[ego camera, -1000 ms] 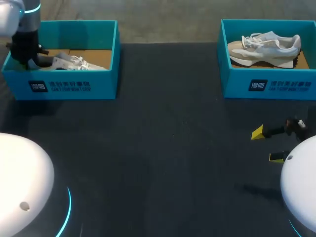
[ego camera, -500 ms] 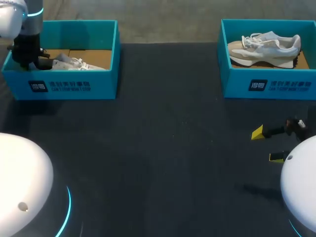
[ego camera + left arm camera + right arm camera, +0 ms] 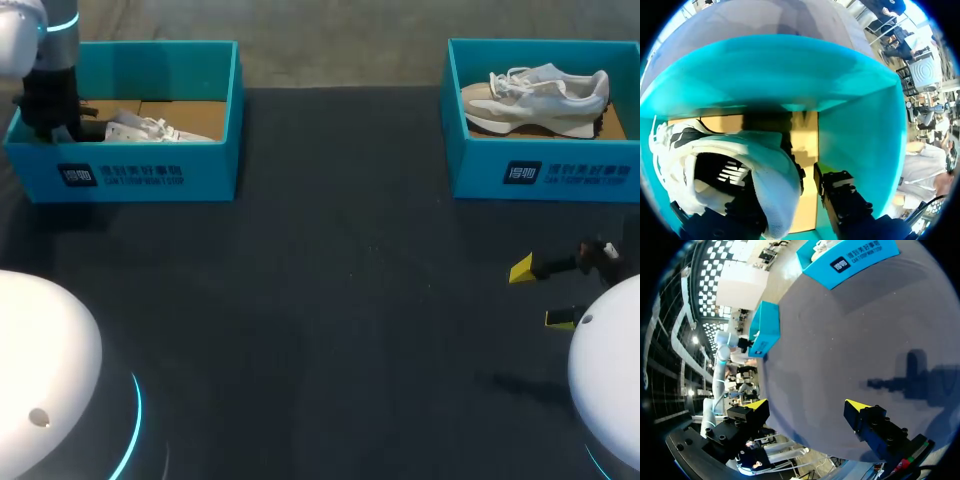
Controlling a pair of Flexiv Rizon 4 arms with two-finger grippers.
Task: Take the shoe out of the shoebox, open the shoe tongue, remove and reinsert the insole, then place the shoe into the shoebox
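My left hand [image 3: 790, 187] is inside the shoebox [image 3: 150, 178] at upper left of the frame. It is open and straddles the heel wall of the shoe [image 3: 150, 128]. The toe points right, away from it. My right hand [image 3: 540, 293], also open, hangs well apart at lower right.

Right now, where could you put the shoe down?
The dark table between the left box and right box is bare, up to the right hand. The right box is crowded, but the left box has bare floor behind its shoe.
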